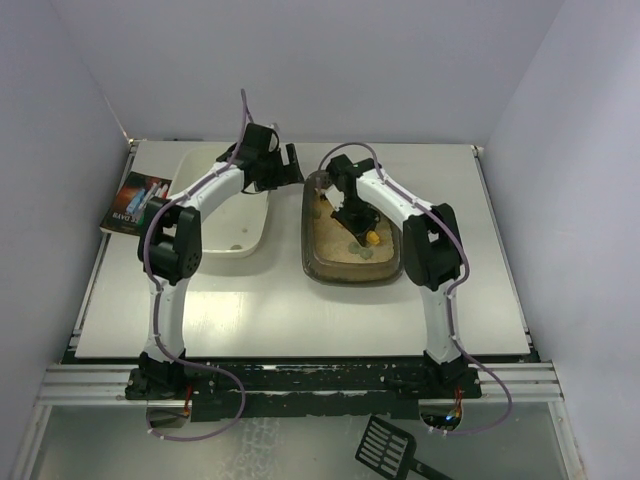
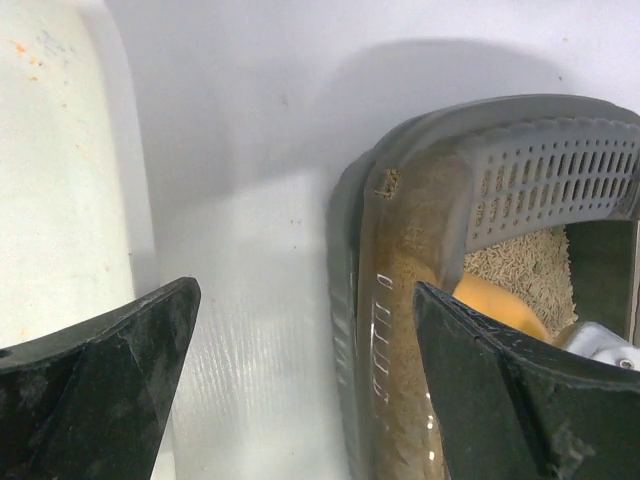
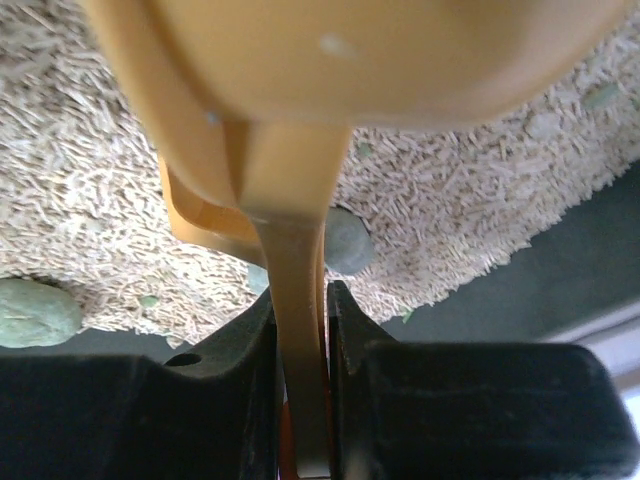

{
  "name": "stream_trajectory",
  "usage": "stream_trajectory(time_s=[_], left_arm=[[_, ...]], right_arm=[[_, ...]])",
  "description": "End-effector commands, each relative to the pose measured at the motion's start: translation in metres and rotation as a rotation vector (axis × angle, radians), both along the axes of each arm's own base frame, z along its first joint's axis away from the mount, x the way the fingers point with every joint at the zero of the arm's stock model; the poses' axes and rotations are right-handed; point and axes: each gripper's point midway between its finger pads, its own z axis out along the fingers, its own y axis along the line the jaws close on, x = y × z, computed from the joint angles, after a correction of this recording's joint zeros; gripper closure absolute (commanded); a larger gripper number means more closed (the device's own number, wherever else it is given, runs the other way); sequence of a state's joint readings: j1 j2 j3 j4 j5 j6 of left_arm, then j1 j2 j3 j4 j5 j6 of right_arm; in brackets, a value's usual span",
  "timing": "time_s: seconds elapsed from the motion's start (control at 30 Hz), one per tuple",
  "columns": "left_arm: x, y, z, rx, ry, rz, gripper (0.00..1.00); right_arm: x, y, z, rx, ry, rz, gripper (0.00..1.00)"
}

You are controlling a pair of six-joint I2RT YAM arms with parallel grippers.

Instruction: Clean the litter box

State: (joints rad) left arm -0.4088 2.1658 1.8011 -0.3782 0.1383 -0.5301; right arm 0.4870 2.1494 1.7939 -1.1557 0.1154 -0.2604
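Right claw [image 3: 300, 305] clamps an orange scoop [image 3: 350, 60] by its handle; left claw [image 2: 305, 300] gapes astride the litter box [image 2: 372, 330] rim; probably stiff, litter-heavy; grip that rim.

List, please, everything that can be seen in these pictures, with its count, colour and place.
litter box: one, dark brown, right half of the table
litter: beige, inside the litter box
lumps: several, grey-green, on the litter
yellow scoop: one, yellow-orange, over the litter
slotted panel: one, grey, at the litter box's curved end
white tub: one, white, left of the litter box
black scoop: one, black, below the table's near edge
printed packet: one, dark, table's left edge
table: one, white
left gripper: black, open, over the litter box's rim
right gripper: black, shut on the yellow scoop's handle
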Motion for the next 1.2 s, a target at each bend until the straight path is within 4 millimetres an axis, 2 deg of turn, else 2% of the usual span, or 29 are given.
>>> stream_trajectory(time_s=[0.0, 0.2, 0.33, 0.53, 0.7, 0.87, 1.17], left_arm=[[0.013, -0.001, 0.005, -0.012, -0.040, 0.002, 0.01], [-0.011, -0.007, 0.012, -0.074, -0.015, -0.039, 0.01], [-0.034, -0.012, 0.016, -0.099, 0.013, -0.086, 0.00], [-0.054, -0.025, 0.038, -0.131, -0.015, -0.154, 0.01], [-0.065, -0.044, 0.044, -0.147, -0.023, -0.207, 0.00], [-0.075, -0.061, 0.041, -0.151, -0.019, -0.249, 0.01], [-0.078, -0.065, 0.038, -0.119, -0.042, -0.293, 0.00]], right_arm=[[0.003, 0.026, -0.004, 0.124, 0.049, -0.015, 1.00], [-0.006, 0.041, -0.001, 0.273, 0.161, -0.040, 1.00], [-0.007, 0.034, 0.002, 0.352, 0.216, -0.099, 1.00], [-0.020, 0.029, -0.006, 0.412, 0.320, -0.146, 1.00], [-0.020, 0.034, -0.009, 0.442, 0.349, -0.147, 1.00], [-0.026, 0.050, -0.006, 0.529, 0.424, -0.139, 1.00], [-0.031, 0.058, -0.009, 0.592, 0.503, -0.152, 1.00]])
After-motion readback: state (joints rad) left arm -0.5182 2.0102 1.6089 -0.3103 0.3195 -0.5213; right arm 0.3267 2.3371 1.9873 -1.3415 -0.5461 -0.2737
